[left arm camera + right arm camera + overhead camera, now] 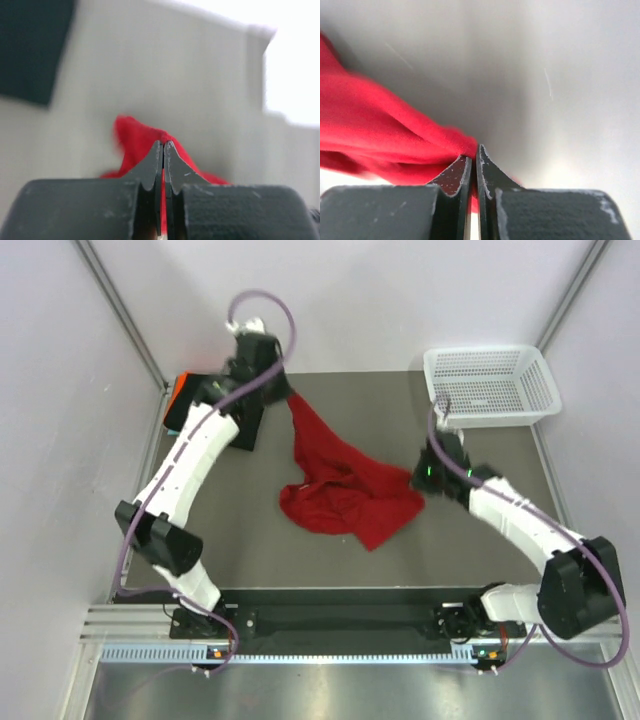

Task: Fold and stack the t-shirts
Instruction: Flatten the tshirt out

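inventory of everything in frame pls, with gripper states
shirt: 1, red, crumpled mid-table, one end lifted toward the far left
folded cloth: 1, black, far left, partly under the left arm
cloth edge: 1, orange, far-left corner, mostly hidden
basket: 1, white mesh, far-right corner, looks empty
table: 1, grey-brown, under everything
left gripper: 1, black, far left-centre, shut on the shirt's lifted end
right gripper: 1, black, right of centre, shut on the shirt's right edge
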### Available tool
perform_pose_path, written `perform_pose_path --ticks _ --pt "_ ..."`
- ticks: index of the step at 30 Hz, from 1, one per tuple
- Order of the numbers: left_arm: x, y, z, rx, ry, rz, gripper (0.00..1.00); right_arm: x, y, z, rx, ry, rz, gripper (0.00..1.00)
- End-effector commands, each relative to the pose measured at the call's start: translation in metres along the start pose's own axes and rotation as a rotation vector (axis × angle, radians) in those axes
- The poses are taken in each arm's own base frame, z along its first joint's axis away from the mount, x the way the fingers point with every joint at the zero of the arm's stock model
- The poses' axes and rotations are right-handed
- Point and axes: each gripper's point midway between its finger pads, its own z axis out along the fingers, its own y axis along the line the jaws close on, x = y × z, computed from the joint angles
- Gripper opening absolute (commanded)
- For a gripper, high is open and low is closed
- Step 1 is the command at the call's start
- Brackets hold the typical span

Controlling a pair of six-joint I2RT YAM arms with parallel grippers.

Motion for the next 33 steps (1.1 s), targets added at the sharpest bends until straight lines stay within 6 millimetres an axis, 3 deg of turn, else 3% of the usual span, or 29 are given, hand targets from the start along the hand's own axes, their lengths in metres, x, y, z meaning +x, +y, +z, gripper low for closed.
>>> perform_pose_path --ticks 1,2,3,4,5,6,7,8,10,11,13,14,16,19,22,25,26,27,28,29,31,32,33 --pt "-0.107 -0.004 -0.04 0.058 -0.202 -0.08 0.0 -0.168 0.072 -0.092 -0.095 -0.431 -0.093 0.0" --pt "-0.145 -0.014 -0.072 0.104 -0.298 -0.104 0.0 -0.184 0.079 -0.104 -0.094 -0.456 -0.131 0.0" --pt "-0.153 -0.013 -0.079 0.105 -0.314 -0.108 0.0 -0.191 0.082 -0.116 -0.081 -0.45 -0.145 0.0" --pt "-0.154 -0.012 -0.084 0.1 -0.312 -0.112 0.0 -0.213 0.096 -0.145 -0.11 -0.506 -0.142 0.0" --pt "-0.153 -0.011 -0.087 0.102 -0.309 -0.113 0.0 -0.216 0.098 -0.148 -0.102 -0.496 -0.153 0.0" --pt "-0.148 -0.009 -0.089 0.105 -0.297 -0.112 0.0 -0.209 0.094 -0.15 -0.083 -0.459 -0.166 0.0" --pt "-0.145 -0.008 -0.106 0.123 -0.304 -0.112 0.0 -0.208 0.095 -0.155 -0.085 -0.453 -0.173 0.0" --pt "-0.14 -0.008 -0.11 0.143 -0.301 -0.11 0.0 -0.203 0.092 -0.159 -0.088 -0.438 -0.18 0.0" --pt "-0.111 0.007 -0.118 0.13 -0.263 -0.114 0.0 -0.177 0.081 -0.153 -0.081 -0.358 -0.196 0.0" --pt "-0.104 0.011 -0.122 0.136 -0.262 -0.118 0.0 -0.168 0.076 -0.161 -0.09 -0.354 -0.199 0.0" --pt "-0.079 0.024 -0.136 0.137 -0.238 -0.129 0.0 -0.142 0.062 -0.157 -0.081 -0.287 -0.211 0.01" --pt "-0.063 0.031 -0.132 0.128 -0.205 -0.128 0.0 -0.135 0.058 -0.166 -0.093 -0.292 -0.212 0.01" --pt "-0.054 0.037 -0.154 0.148 -0.215 -0.143 0.0 -0.119 0.05 -0.169 -0.097 -0.255 -0.221 0.01" --pt "-0.045 0.047 -0.167 0.127 -0.215 -0.15 0.0 -0.117 0.053 -0.179 -0.13 -0.27 -0.236 0.03" --pt "-0.044 0.051 -0.158 0.099 -0.206 -0.135 0.0 -0.123 0.063 -0.162 -0.147 -0.263 -0.255 0.05" --pt "-0.031 0.058 -0.134 0.04 -0.148 -0.117 0.0 -0.122 0.078 -0.118 -0.186 -0.191 -0.288 0.06" --pt "-0.023 0.066 -0.124 0.007 -0.131 -0.113 0.0 -0.115 0.079 -0.088 -0.172 -0.12 -0.298 0.05" --pt "-0.021 0.073 -0.119 -0.023 -0.143 -0.104 0.0 -0.114 0.089 -0.073 -0.21 -0.104 -0.311 0.05" --pt "-0.025 0.091 -0.116 -0.117 -0.187 -0.097 0.0 -0.114 0.095 -0.06 -0.217 -0.086 -0.336 0.05" --pt "-0.018 0.107 -0.109 -0.192 -0.182 -0.071 0.0 -0.104 0.102 -0.031 -0.208 -0.031 -0.364 0.04" --pt "-0.016 0.124 -0.105 -0.285 -0.185 -0.049 0.0 -0.109 0.123 -0.014 -0.229 -0.02 -0.427 0.04" --pt "-0.018 0.132 -0.107 -0.326 -0.198 -0.041 0.0 -0.095 0.132 0.013 -0.229 0.037 -0.459 0.04" --pt "-0.021 0.133 -0.108 -0.334 -0.21 -0.043 0.0 -0.091 0.142 0.021 -0.25 0.06 -0.478 0.05"
